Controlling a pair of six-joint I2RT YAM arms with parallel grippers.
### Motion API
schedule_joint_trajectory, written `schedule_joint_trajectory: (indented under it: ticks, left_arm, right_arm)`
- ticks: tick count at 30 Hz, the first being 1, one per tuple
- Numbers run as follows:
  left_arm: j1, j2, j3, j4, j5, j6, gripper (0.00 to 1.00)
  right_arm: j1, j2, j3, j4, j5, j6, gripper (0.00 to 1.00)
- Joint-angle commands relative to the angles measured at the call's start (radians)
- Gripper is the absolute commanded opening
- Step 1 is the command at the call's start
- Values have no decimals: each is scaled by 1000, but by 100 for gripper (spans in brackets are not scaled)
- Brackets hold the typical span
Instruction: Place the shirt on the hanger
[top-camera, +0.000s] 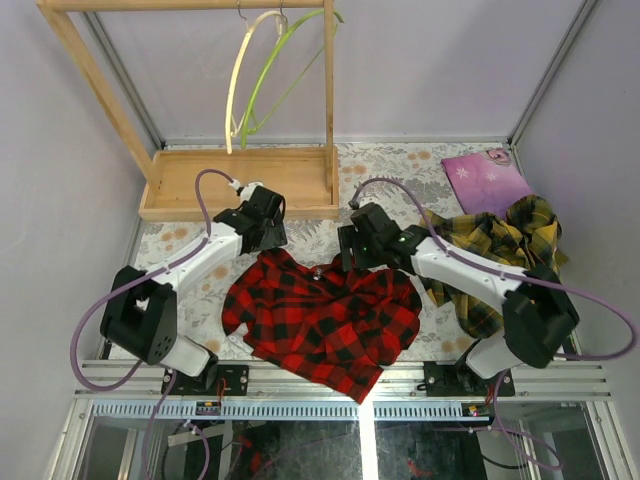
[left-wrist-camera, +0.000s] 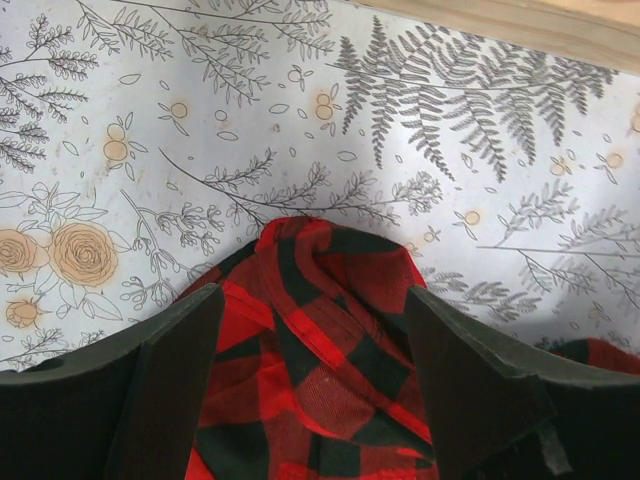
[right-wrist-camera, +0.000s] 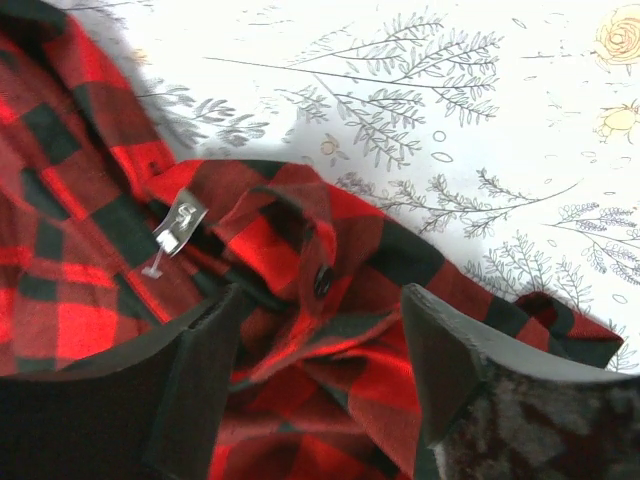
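We see the red-and-black plaid shirt (top-camera: 325, 320) lying crumpled on the floral tablecloth (top-camera: 185, 238), toward the near edge. Our left gripper (top-camera: 268, 242) sits at the shirt's far left corner. Its fingers are apart, with a fold of fabric between them that is not pinched. Our right gripper (top-camera: 348, 260) is over the collar area, fingers likewise apart, straddling cloth near a button (right-wrist-camera: 322, 282) and a label (right-wrist-camera: 178, 225). The cream hanger (top-camera: 238, 85) hangs on the wooden rack (top-camera: 95, 90) at the back, just beside a lime-green hanger (top-camera: 280, 60), well apart from the shirt.
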Motion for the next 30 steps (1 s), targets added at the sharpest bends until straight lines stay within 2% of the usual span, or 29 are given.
schedule_joint_trajectory:
  ticks: [1,5,12,15,18,20,25,26,30]
  left_arm:
    - [24,37,24,66,-46,-27,71]
    - [27,70,16,76,-33,-24,63]
    - [26,115,-21,82,8,-31,56]
    - [26,130,-34,68,23,-34,49]
    - [26,127,-59,58,8,-40,44]
    - [27,124,-71,59,-8,-39,36]
    - [26,121,-53,49,-17,-26,3]
    - [27,107,-46,38,-18,-24,0]
    - [20,-42,-27,14,39,2,0]
  right_arm:
    - [17,81,48,31,146,14,65]
    - [17,100,23,42,185,17,44]
    - [17,77,-26,73,181,23,21]
    - [17,76,-36,81,172,24,11]
    - [17,71,-46,89,165,26,8]
    - [17,66,-49,92,163,27,6]
    - [17,13,-54,95,172,27,0]
    - [17,-13,-55,94,182,29,0]
    - [17,-147,-60,96,226,19,0]
